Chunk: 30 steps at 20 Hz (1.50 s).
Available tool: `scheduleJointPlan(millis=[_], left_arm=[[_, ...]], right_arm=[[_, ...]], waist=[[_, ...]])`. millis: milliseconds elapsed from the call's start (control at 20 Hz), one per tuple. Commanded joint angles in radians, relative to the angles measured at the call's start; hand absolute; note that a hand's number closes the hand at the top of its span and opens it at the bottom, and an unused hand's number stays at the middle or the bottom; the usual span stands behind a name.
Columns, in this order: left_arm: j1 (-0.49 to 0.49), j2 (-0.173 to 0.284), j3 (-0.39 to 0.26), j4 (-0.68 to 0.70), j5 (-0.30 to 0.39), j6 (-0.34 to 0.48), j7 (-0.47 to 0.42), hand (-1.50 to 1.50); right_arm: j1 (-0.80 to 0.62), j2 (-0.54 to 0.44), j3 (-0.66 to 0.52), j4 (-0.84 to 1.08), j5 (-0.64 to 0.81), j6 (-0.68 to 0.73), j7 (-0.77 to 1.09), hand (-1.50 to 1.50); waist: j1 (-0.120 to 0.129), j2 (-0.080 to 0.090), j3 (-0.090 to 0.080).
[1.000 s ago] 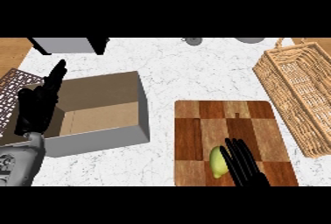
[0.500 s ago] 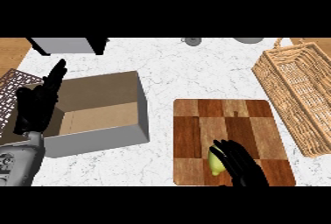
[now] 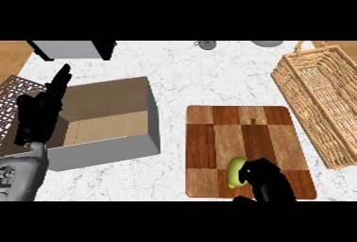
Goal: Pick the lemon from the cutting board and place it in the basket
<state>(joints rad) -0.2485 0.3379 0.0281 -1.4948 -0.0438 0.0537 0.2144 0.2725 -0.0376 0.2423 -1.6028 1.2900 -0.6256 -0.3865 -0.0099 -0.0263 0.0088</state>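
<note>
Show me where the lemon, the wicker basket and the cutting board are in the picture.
lemon (image 3: 235, 171): head view, on its visible yellow-green side left of the right hand.
wicker basket (image 3: 315, 90): head view, on its woven side wall.
cutting board (image 3: 241, 130): head view, on bare wood.

lemon (image 3: 235, 171) yellow-green | cutting board (image 3: 245, 132) brown checkered wood | basket (image 3: 322, 97) tan wicker | counter (image 3: 209, 75) white marbled

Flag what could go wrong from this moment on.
The right hand curls round only one side of the lemon, so it might slip out on lifting. The basket lies well beyond the cutting board, so there is a long carry. Its rim looks raised, so a low carry might clip it.
</note>
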Motion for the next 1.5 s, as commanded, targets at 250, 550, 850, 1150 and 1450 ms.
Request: scheduleJointPlan(millis=[250,550,850,1150,1450], left_arm=[[0.037,-0.052,-0.049,0.029,-0.003,-0.019,0.035,0.0],[0.045,-0.068,-0.048,0.038,-0.018,-0.01,0.052,0.0],[0.047,-0.062,-0.028,0.061,-0.011,-0.033,0.048,0.0],[0.063,-0.056,0.007,0.084,0.004,-0.043,0.021,0.0],[0.035,-0.069,0.007,0.065,-0.008,-0.032,0.051,0.0]], right_arm=[[-0.105,-0.01,-0.087,0.155,0.211,0.47,0.261,1.5],[-0.37,0.036,-0.034,0.091,0.156,0.792,0.427,1.5],[-0.427,0.037,-0.003,-0.082,-0.222,0.855,0.583,1.5],[-0.512,0.038,-0.05,-0.329,-0.484,0.84,0.758,1.5],[-0.747,0.038,-0.132,-0.509,-0.554,0.983,1.057,1.5]], waist=[[0.045,0.056,-0.018],[0.037,0.033,-0.01],[0.018,0.028,-0.009],[0.0,0.025,-0.01],[-0.003,0.022,-0.011]])
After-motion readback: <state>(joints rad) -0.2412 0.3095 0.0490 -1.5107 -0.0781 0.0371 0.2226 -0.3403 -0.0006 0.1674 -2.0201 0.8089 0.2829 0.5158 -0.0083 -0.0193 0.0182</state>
